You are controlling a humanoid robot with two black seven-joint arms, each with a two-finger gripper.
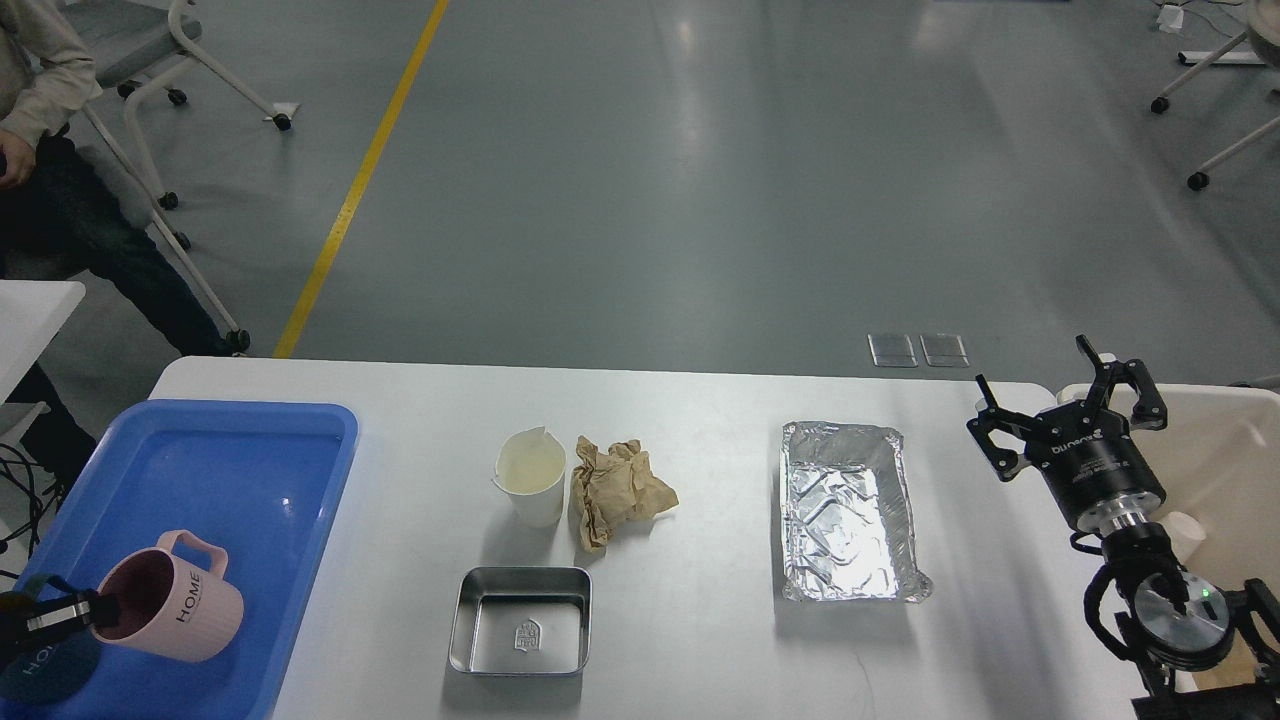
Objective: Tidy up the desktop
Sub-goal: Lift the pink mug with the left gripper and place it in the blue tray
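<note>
The desktop (700, 640) filled the lower half of the frame, its far edge running across the middle. At the lower left, a blue tray (230, 450) overlapped the desktop's left edge. Inside it a pink mug (175, 600) marked "HOME" was tilted, with its rim pinched by the left gripper (95, 608), whose fingers were closed on the mug's lip. A dark round object (45, 670) sat in the tray's bottom-left corner, just below that gripper.

Near the centre stood a white paper cup (532, 480), upright, with a crumpled brown paper (615, 490) touching or just beside it on the right. Below them lay a shallow square metal tin (520, 622). Right of centre lay a rectangular foil tray (848, 512), well apart from the rest.

At the right edge, the right gripper (1065, 400) was raised with its 2 fingers spread wide and nothing between them, in front of a beige bin (1230, 460). A seated person (50, 130) showed in the upper left corner.
</note>
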